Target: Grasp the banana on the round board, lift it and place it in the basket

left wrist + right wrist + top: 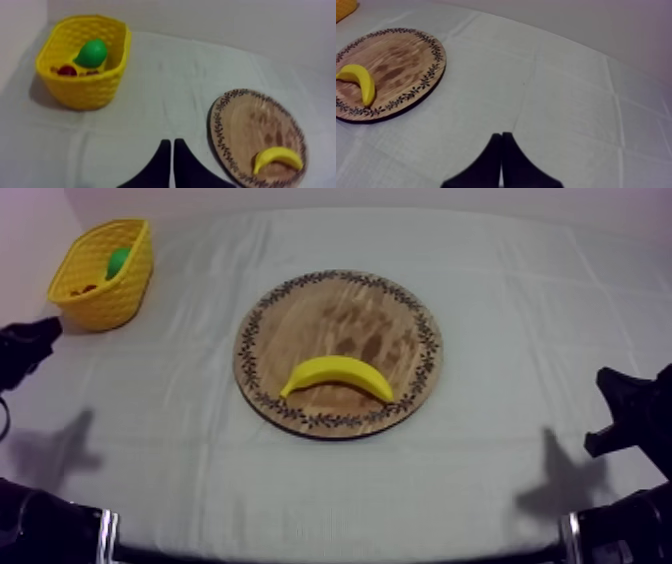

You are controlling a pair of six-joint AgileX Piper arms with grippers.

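Raised at either side of the table [520, 308]: left pincer [172, 144] and right pincer [502, 135], each clenched into a narrow wedge on nothing, arms cut off at the top view's edges. Farther in, on the round wooden board [340, 298], toward its near rim: banana [338, 374] lying flat, long axis running left to right, back arched away, both tips pointing toward the near edge. Farthest, at the left corner: yellow basket [100, 298], its wall half hiding what is probably a pear [92, 52], with a small red fruit [66, 71] beside it.
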